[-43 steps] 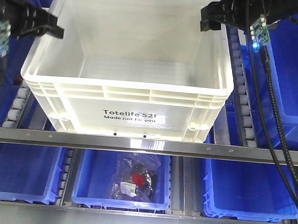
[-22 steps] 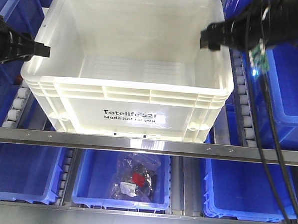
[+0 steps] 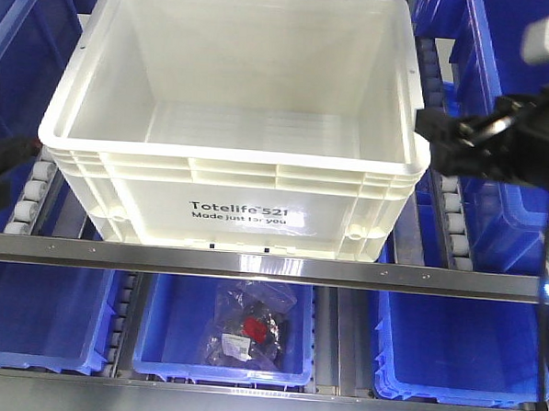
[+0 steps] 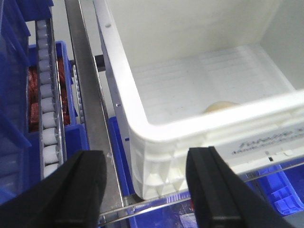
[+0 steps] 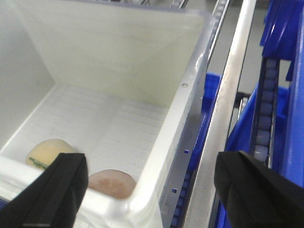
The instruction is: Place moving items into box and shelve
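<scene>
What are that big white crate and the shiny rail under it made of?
The large white rectangular crate looks like moulded plastic: ribbed rim, slightly translucent walls, a soft semi-matte sheen. The long silver rail in front of it looks like bare metal, probably aluminium or steel, judging by its mirror-like reflections and small screws.

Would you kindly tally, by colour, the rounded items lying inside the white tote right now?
Pale yellow-tan egg-like lump: 1
Mottled pinkish-red egg-like lump: 1
Total: 2, both at the near end of the large white plastic tote.
</scene>
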Motion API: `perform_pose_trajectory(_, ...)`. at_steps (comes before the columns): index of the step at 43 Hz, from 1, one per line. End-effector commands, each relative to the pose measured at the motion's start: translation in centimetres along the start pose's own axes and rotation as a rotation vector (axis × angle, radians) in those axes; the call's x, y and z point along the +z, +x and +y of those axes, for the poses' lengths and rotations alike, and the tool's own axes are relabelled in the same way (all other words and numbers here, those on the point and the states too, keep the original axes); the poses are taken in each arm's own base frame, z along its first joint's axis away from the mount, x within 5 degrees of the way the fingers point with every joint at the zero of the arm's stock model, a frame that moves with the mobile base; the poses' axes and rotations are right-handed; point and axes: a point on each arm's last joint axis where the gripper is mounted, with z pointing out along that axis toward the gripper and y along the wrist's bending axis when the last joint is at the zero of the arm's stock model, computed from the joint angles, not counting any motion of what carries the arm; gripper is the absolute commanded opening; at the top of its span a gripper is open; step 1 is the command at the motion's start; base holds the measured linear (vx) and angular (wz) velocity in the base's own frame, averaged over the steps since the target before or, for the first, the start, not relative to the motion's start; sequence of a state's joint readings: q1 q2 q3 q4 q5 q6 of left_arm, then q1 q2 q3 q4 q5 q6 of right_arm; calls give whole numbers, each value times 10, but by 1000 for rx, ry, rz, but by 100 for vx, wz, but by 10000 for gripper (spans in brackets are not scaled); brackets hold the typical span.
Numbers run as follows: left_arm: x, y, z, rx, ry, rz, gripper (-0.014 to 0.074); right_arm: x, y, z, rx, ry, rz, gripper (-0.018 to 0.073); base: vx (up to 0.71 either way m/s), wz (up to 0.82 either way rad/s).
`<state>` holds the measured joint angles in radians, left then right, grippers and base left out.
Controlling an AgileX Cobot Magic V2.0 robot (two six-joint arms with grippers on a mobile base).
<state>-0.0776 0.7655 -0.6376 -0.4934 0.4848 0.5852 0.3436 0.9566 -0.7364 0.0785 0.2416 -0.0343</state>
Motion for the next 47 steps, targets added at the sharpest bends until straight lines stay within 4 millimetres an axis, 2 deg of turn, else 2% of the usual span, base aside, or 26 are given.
perform_pose_trajectory(1,-24,1,-5,-8,-30,-142,488,-29,-6,0,-18,5,-188,593,0,0)
perform_pose_trajectory(11,-67,32,-22,30,-12,-258,488,-70,25,-1,-22,2,-273,593,0,0)
perform_pose_trajectory(12,-109,49,-37,93,3,-403,488,-103,53,-1,-48,1,-335,593,0,0)
perform_pose_trajectory(20,-119,60,-44,121,33,-401,488,-116,68,-1,-95,5,-344,593,0,0)
perform_pose_trajectory(36,-118,65,-46,53,75,-348,486,-119,71,-1,-97,5,-362,593,0,0)
perform_pose_trajectory(37,-118,63,-46,-3,77,-359,287,-119,71,-1,-97,5,-363,424,0,0)
perform_pose_trajectory(42,-118,63,-46,-2,77,-359,72,-119,71,-1,-97,5,-362,190,0,0)
perform_pose_trajectory(43,-118,63,-46,-2,77,-360,4,-119,71,-1,-97,5,-362,135,0,0)
perform_pose_trajectory(45,-118,63,-46,0,75,-362,-10,-119,71,-1,-97,5,-362,27,0,0)
perform_pose_trajectory(47,-118,63,-46,0,75,-363,-9,-119,71,-1,-93,4,-362,-15,0,0)
